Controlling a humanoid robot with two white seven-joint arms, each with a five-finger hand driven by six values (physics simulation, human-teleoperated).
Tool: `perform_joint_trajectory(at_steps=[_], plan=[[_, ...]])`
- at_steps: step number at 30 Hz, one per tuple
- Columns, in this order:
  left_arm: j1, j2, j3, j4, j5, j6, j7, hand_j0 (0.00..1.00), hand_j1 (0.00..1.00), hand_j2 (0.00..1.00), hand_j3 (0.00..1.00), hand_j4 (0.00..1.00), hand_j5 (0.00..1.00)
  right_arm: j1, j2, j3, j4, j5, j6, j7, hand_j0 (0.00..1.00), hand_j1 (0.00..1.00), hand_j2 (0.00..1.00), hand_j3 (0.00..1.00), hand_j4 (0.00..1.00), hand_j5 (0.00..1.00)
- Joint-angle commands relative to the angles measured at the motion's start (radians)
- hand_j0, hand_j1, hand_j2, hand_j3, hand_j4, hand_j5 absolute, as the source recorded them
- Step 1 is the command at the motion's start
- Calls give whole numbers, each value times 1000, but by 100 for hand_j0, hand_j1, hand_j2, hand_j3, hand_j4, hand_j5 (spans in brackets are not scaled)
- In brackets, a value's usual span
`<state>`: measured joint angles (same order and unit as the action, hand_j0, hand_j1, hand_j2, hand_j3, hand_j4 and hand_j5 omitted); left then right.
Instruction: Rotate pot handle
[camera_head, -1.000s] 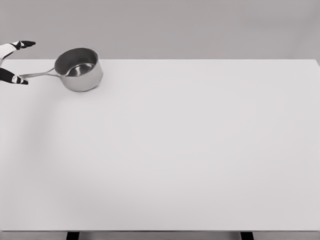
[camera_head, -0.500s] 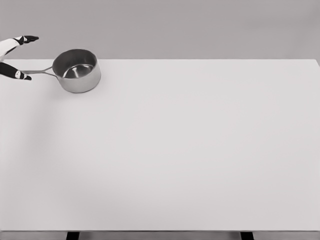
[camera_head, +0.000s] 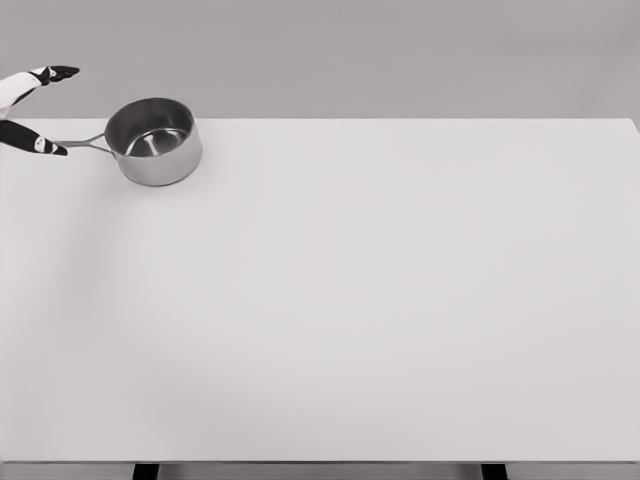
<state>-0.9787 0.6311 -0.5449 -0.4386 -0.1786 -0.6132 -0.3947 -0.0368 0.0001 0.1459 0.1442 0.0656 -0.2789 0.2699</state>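
Note:
A small steel pot (camera_head: 153, 140) stands upright at the far left back of the white table (camera_head: 340, 300). Its thin handle (camera_head: 82, 143) points left, toward the picture's edge. My left hand (camera_head: 35, 108) enters at the left edge, mostly cut off; only two black-tipped fingers show. One finger (camera_head: 40, 145) lies right at the handle's end, seemingly touching it. The other finger (camera_head: 50, 75) is raised well above it. The fingers are spread apart and hold nothing. The right arm is out of view.
The table's back edge runs just behind the pot, and its left edge is close to the handle's tip. Two dark table legs (camera_head: 146, 471) show under the front edge.
The pot has turned slightly: its handle swung from pointing left and a bit forward to pointing straight left. The pot body shifted a little left, and my left fingers rose.

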Motion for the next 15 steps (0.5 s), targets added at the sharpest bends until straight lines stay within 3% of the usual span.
perform_joint_trajectory(at_steps=[1, 3, 5, 6, 7, 10, 15], plan=[[0, 9, 20, -11, 11, 2, 0, 100, 100, 100, 100, 100, 100, 0, 0, 0, 0, 0, 0, 2, 100, 100, 100, 100, 100, 100], [21, 25, 20, -75, 19, 2, 0, 100, 100, 100, 100, 100, 100, 0, 0, 0, 0, 0, 0, 0, 100, 100, 100, 100, 100, 100], [57, 104, 22, -198, 27, 2, 0, 100, 100, 100, 100, 100, 100, 0, 0, 0, 0, 0, 0, 0, 100, 100, 100, 100, 100, 100], [74, 128, 22, -222, 47, 2, 0, 100, 100, 100, 100, 100, 100, 0, 0, 0, 0, 0, 0, 0, 100, 100, 100, 100, 100, 100], [101, 160, 19, -227, 88, 2, 1, 100, 100, 100, 100, 100, 100, 0, 0, 0, 0, 0, 0, 0, 100, 100, 100, 100, 100, 100], [147, 187, 19, -278, 96, 2, 5, 100, 100, 100, 100, 100, 100, 0, 0, 0, 0, 0, 0, 0, 100, 100, 100, 100, 100, 100], [173, 176, 17, -301, 42, 2, 83, 100, 100, 100, 100, 100, 100, 0, 0, 0, 0, 0, 0, 0, 100, 100, 100, 100, 100, 100]])
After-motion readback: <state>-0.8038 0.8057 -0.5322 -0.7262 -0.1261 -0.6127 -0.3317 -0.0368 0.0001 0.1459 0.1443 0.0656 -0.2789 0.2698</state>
